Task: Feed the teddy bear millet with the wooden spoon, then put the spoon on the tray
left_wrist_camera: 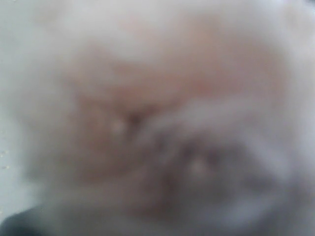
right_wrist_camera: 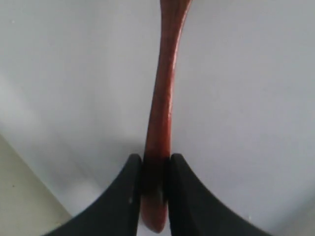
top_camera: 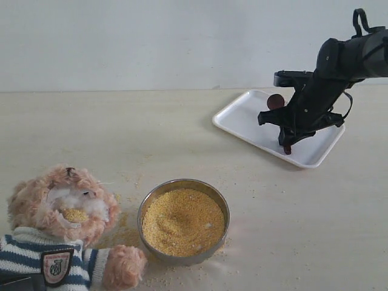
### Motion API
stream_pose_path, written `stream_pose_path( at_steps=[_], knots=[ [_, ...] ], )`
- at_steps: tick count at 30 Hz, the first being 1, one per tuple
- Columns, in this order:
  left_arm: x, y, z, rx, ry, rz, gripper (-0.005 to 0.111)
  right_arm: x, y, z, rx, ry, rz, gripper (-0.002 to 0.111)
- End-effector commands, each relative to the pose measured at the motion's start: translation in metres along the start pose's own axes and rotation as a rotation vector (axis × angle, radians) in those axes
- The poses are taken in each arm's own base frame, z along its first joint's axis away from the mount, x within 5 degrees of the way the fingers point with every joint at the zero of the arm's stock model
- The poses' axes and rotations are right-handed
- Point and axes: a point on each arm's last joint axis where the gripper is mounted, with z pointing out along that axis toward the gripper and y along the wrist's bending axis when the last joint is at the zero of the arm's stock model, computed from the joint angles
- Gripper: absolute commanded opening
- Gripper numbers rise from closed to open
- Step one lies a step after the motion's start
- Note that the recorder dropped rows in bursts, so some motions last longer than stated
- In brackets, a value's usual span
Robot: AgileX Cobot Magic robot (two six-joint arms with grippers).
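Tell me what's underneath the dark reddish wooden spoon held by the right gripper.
The flat white rectangular tray lies under the dark reddish-brown wooden spoon. The black fingers of the right gripper pinch the handle near its end. Whether the spoon touches the tray cannot be told.

The exterior camera stands beyond the table's (top_camera: 182, 133) near edge, raised, and faces down and across it to the wall (top_camera: 151, 42) behind the far edge. It is far enough back to take in the bear (top_camera: 57, 206) at the near left corner, the bowl (top_camera: 140, 209) by the near edge and the tray (top_camera: 242, 118) towards the far right corner. The left wrist camera sits so near pale brown and white fuzz (left_wrist_camera: 157, 118) that its whole frame is blur. The right wrist camera looks along the right pincer (right_wrist_camera: 155, 160), close over the spoon (right_wrist_camera: 162, 108) handle, onto the tray's white floor. It shares spoon, tray and pincer with the exterior view.
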Motion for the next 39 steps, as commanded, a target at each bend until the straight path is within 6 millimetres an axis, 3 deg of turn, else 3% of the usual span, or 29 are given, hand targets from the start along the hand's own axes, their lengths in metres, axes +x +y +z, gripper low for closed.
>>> stream_pose_path(
  at_steps=[1, 4, 6, 11, 16, 23, 30, 39],
  knots=[
    [-0.001, -0.001, 0.000, 0.014, -0.014, -0.008, 0.005, -0.004, -0.004, -0.002, 0.013, -0.024, -0.028, 0.021],
    [-0.001, -0.001, 0.000, 0.014, -0.014, -0.008, 0.005, -0.005, -0.003, -0.007, 0.012, -0.036, -0.053, 0.041],
    [-0.001, -0.001, 0.000, 0.014, -0.014, -0.008, 0.005, -0.008, -0.002, -0.015, 0.012, -0.059, -0.065, 0.048],
    [0.000, -0.001, 0.000, 0.015, -0.013, -0.008, 0.005, -0.012, 0.004, -0.049, 0.008, -0.121, -0.095, 0.033],
    [0.000, -0.001, 0.000, 0.015, -0.013, -0.008, 0.005, 0.010, 0.005, -0.077, 0.014, -0.168, -0.088, 0.019],
    [-0.001, -0.001, 0.000, 0.014, -0.015, -0.008, 0.005, 0.085, 0.005, -0.120, 0.007, -0.300, -0.022, 0.000],
    [-0.001, -0.001, 0.000, 0.014, -0.015, -0.008, 0.005, 0.161, 0.006, -0.164, -0.037, -0.423, 0.084, 0.000],
    [0.000, -0.001, 0.000, 0.014, -0.013, -0.008, 0.005, 0.208, 0.011, -0.202, -0.066, -0.506, 0.019, 0.000]
  ],
)
